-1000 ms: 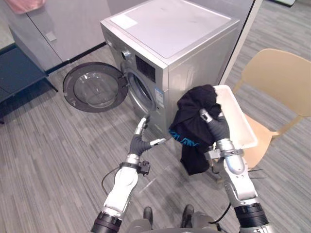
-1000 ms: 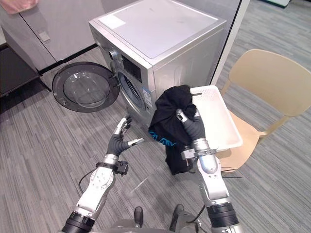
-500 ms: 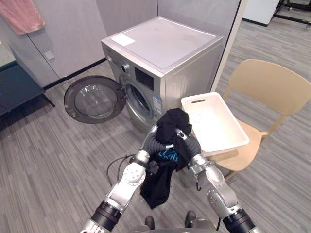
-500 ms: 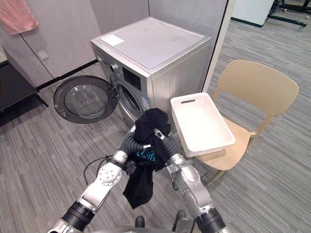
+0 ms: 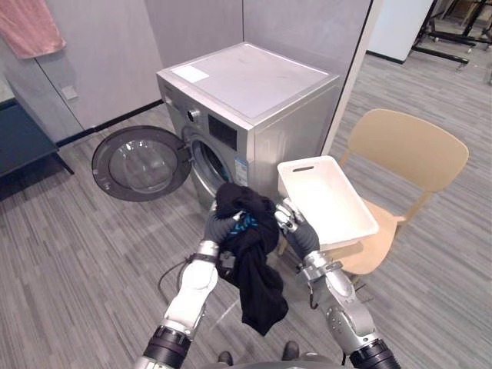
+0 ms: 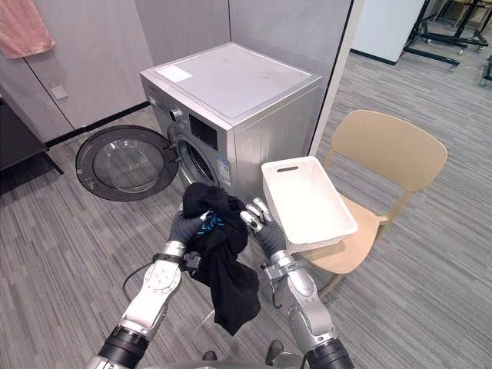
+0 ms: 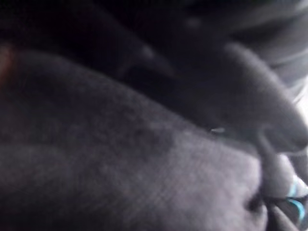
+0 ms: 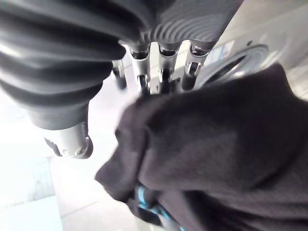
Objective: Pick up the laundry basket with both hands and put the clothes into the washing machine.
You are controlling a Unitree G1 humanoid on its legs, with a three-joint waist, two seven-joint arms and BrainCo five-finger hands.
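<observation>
A black garment with a blue print hangs in front of me, bunched on top over my left hand and trailing down toward the floor. My right hand is right beside the bunch, open, and its straight fingers reach along the cloth without curling round it. The left wrist view is pressed against the dark garment. The white laundry basket sits empty on the tan chair to my right. The silver washing machine stands just ahead, its round door swung open to the left.
The drum opening faces the open floor on my left. A dark low bench stands at the far left, with a pink cloth hanging above it. Grey wall panels rise behind the machine.
The right hand carried the garment from the basket to the middle, then opened and let go. The left hand came up under the bunch. The camera has shifted.
</observation>
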